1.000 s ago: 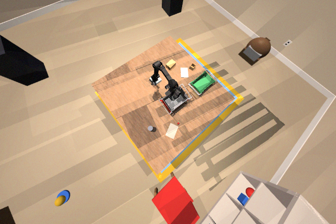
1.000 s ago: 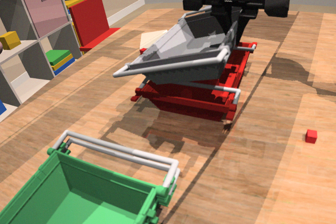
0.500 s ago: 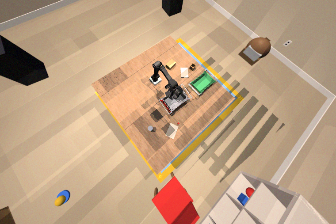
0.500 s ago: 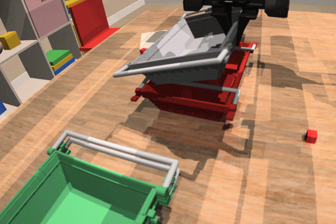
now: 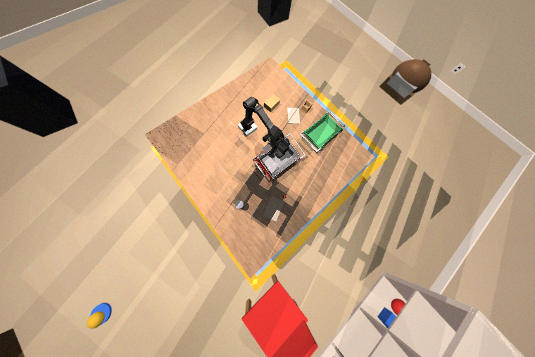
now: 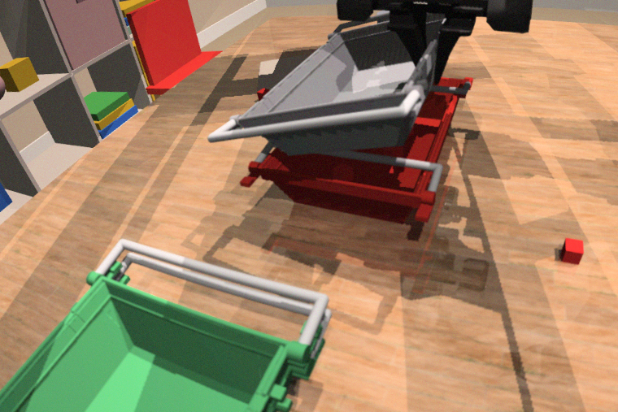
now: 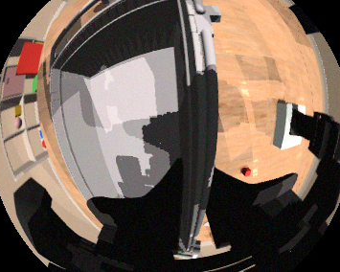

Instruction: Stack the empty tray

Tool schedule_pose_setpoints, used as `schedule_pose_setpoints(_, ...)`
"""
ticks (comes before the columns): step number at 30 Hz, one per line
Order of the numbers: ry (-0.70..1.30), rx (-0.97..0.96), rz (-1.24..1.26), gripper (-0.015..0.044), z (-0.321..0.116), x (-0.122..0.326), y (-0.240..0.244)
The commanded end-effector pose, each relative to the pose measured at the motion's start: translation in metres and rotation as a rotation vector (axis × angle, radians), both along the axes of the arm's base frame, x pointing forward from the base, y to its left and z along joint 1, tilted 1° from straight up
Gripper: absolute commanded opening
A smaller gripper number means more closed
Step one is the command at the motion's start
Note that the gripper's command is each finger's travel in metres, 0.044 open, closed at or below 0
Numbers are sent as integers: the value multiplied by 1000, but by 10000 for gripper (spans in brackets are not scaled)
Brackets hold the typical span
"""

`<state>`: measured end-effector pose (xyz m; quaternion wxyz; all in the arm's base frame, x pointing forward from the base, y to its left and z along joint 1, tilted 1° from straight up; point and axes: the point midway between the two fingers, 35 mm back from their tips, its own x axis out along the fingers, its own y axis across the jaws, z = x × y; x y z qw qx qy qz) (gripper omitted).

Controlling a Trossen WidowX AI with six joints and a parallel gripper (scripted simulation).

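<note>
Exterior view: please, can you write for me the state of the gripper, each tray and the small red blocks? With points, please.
Gripper [image 5: 281,151] [image 6: 432,68] [image 7: 186,162]: closed on gray tray's side.
Gray tray [image 5: 276,167] [image 6: 339,136] [image 7: 132,79]: held tilted above red tray, nothing visible inside.
Red tray [image 5: 262,167] [image 6: 349,197]: upright, bars swung in, contents mostly hidden.
Green tray [image 5: 324,132] [image 6: 199,333]: upright, bars swung out.
Nearer red block [image 6: 572,250] [image 7: 246,171]: resting on table.
Farther red block [image 5: 284,196] [image 6: 261,93]: on table, partly hidden.

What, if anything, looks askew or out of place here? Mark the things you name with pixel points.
The gray tray [image 5: 276,165] [image 6: 319,93] [image 7: 132,86] hangs tilted in the hand [image 5: 283,152] [image 6: 430,66] [image 7: 186,162], over the red tray [image 6: 344,192], whereas the task wants it level. A small red block [image 6: 572,250] also lies loose on the table, outside the red tray, so it may be a stray piece of the load.
</note>
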<state>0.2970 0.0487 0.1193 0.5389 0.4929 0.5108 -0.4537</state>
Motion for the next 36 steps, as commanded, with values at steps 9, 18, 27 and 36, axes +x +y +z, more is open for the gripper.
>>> schedule_pose_setpoints(9, 23, -2, -5, 0, -5, -3, 0)
schedule_pose_setpoints(18, 1, 0, 0, 0, 0, 0, 0)
schedule_pose_setpoints(27, 22, -2, -4, 0, -13, -6, 0)
schedule_pose_setpoints(36, 23, -2, -5, 0, -14, -6, 0)
